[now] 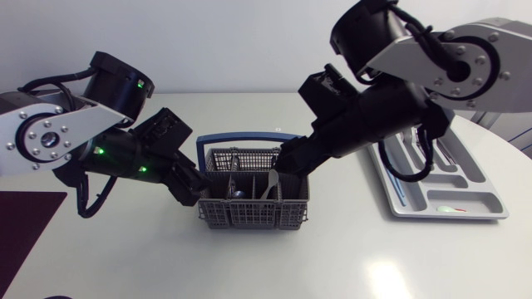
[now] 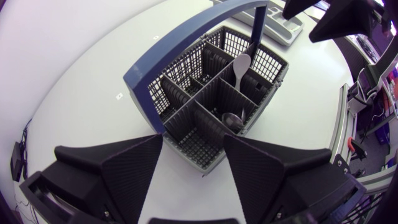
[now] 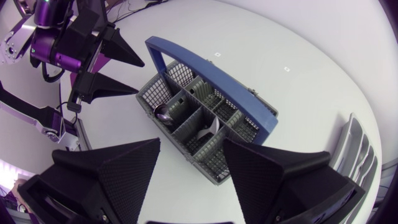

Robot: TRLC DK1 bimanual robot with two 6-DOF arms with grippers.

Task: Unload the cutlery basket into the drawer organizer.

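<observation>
The grey cutlery basket point(image 1: 249, 208) with a blue handle point(image 1: 237, 143) stands mid-table. It holds a white spoon point(image 1: 268, 189) and a metal spoon point(image 1: 237, 192) in front compartments. My left gripper point(image 1: 196, 188) is open at the basket's left end, and the basket point(image 2: 214, 106) lies just ahead of its fingers. My right gripper point(image 1: 288, 163) is open above the basket's right end, with the basket point(image 3: 199, 118) below and ahead of it. The white spoon point(image 2: 241, 65) and metal spoon point(image 2: 233, 119) show again in the left wrist view, as do the white spoon point(image 3: 208, 130) and metal spoon point(image 3: 165, 112) in the right wrist view. Neither gripper holds anything.
The grey drawer organizer point(image 1: 478, 178) lies at the right, with a white utensil point(image 1: 449, 210) in its front slot and a thin blue piece point(image 1: 397, 193) in a long slot. A dark mat point(image 1: 25, 228) covers the table's left front corner.
</observation>
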